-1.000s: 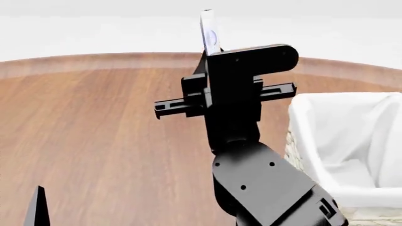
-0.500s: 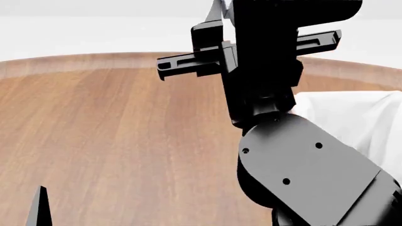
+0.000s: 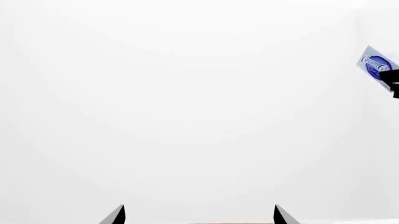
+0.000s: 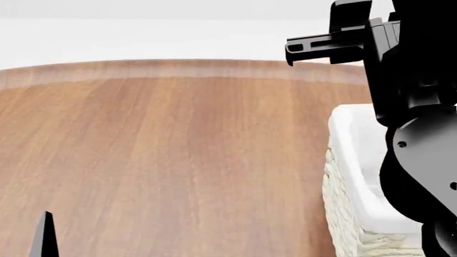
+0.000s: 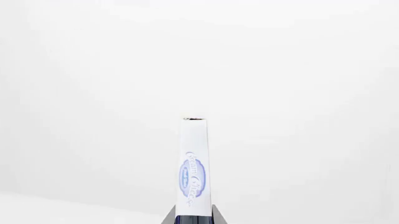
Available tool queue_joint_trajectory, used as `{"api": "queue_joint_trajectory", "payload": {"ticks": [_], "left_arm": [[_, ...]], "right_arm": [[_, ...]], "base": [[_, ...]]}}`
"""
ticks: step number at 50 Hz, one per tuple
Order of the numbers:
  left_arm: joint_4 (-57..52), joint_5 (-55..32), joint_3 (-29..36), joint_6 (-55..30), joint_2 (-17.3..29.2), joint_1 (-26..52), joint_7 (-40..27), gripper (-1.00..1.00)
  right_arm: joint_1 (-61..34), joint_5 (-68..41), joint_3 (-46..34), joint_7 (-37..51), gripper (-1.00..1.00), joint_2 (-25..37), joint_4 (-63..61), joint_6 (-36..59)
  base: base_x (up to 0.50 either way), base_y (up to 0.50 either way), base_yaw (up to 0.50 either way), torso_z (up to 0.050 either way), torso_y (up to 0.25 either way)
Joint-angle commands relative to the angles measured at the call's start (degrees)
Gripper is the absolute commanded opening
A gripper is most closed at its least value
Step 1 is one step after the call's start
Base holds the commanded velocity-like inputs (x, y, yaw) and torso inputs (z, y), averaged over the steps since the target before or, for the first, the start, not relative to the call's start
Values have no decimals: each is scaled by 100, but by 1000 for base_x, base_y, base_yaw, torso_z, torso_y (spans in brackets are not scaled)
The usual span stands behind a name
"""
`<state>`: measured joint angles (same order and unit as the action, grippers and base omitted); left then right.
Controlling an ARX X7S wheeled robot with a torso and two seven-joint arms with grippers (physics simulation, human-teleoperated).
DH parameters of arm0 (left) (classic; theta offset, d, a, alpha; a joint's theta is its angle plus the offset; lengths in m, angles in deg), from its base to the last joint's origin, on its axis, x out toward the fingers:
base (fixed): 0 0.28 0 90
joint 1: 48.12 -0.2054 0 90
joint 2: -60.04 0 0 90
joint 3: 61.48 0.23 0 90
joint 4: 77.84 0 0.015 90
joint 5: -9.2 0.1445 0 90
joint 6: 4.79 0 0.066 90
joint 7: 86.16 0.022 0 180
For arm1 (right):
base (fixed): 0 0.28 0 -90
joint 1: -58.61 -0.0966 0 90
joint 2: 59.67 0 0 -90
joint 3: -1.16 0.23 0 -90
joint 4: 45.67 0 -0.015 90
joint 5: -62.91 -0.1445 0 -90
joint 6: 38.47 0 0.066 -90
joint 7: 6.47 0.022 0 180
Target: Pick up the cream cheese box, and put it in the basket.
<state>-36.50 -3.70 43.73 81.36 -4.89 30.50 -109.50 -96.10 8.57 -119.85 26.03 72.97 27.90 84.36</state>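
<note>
The cream cheese box [image 5: 194, 168], thin and white with a bluish oval mark, stands on end between the fingers of my right gripper [image 5: 193, 217], which is shut on it. The box also shows at the far edge of the left wrist view [image 3: 376, 64]. In the head view the right arm [image 4: 421, 160] is raised high above the near end of the basket [image 4: 343, 160], and the box is out of that view past the top. My left gripper [image 3: 198, 215] is open and empty; one fingertip [image 4: 47, 235] shows low at the left.
The basket stands at the right edge of the round wooden table [image 4: 179, 150]. The table's far edge [image 4: 143, 67] curves across the back, with a plain white background behind.
My right arm has swung to the right and upward with the box, from mid-table to above the basket. The box has left the head view. The left gripper has not moved.
</note>
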Motion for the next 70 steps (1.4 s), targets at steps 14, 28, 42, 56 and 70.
{"api": "queue_joint_trajectory", "payload": {"ticks": [14,28,42,56,70], "left_arm": [[-98,-9,14,-62,51,21,-77,100],[-198,-14,75,-149,89,38,-103,100],[-134,33,140,-95,103,54,-97,100],[-124,8,128,-81,137,62,-122,100],[-44,3,152,-32,143,88,-128,100]], "right_arm": [[-1156,75,-198,-1500,-100,423,2202,1079],[-1966,273,-657,-2618,-100,-120,4641,1663],[-1892,4,-833,-3168,-100,-234,5143,2245],[-2357,-113,-1158,-3485,-100,-327,5398,3249],[-2284,-16,-1508,-3635,-100,-321,5477,3609]], "base": [[0,0,0,0,0],[0,0,0,0,0],[0,0,0,0,0],[0,0,0,0,1],[0,0,0,0,0]]}}
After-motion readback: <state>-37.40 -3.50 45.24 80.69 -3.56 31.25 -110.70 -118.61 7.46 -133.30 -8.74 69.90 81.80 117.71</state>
